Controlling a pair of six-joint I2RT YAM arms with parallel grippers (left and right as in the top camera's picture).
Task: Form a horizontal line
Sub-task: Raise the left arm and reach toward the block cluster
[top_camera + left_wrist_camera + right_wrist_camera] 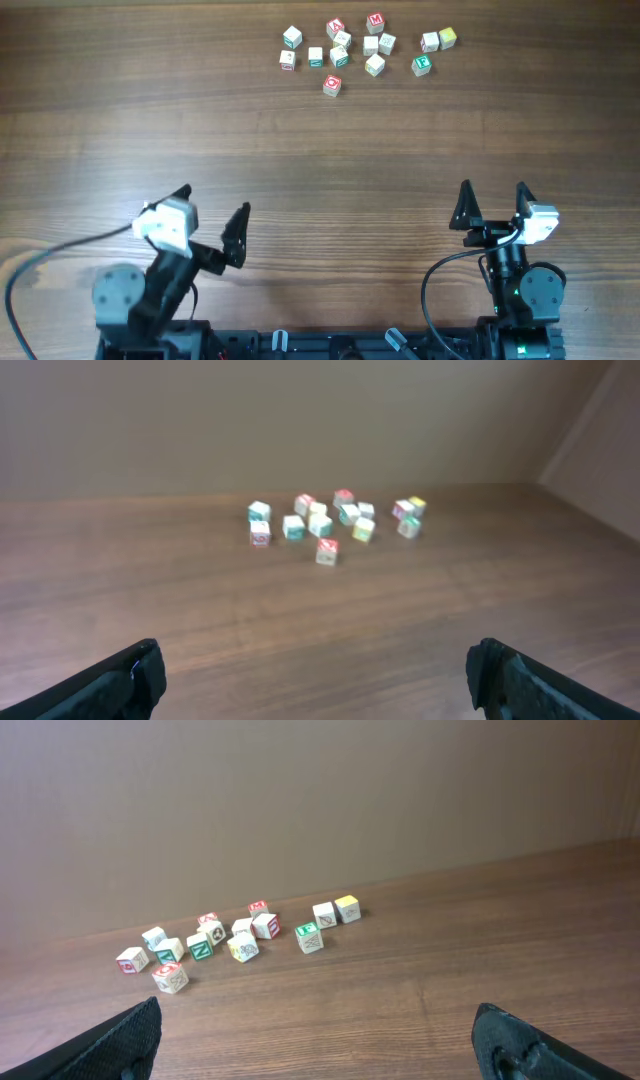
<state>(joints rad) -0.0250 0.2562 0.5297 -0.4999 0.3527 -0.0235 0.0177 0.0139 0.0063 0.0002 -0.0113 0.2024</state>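
Several tiny whitish letter cubes [341, 54] with green, red and yellowish sides lie loose and scattered at the far middle of the wooden table. No straight row of three touching cubes shows. A red-topped cube [332, 86] lies nearest the front of the cluster. The cubes also show in the left wrist view [320, 525] and the right wrist view [243, 946]. My left gripper [214, 200] is open and empty near the front left, far from the cubes. My right gripper [493, 187] is open and empty near the front right.
A green-faced cube [421, 65] and a yellow-sided cube [447, 37] lie at the right end of the cluster. A plain wall rises behind the table's far edge [400, 875]. Bare wood lies between the grippers and the cubes.
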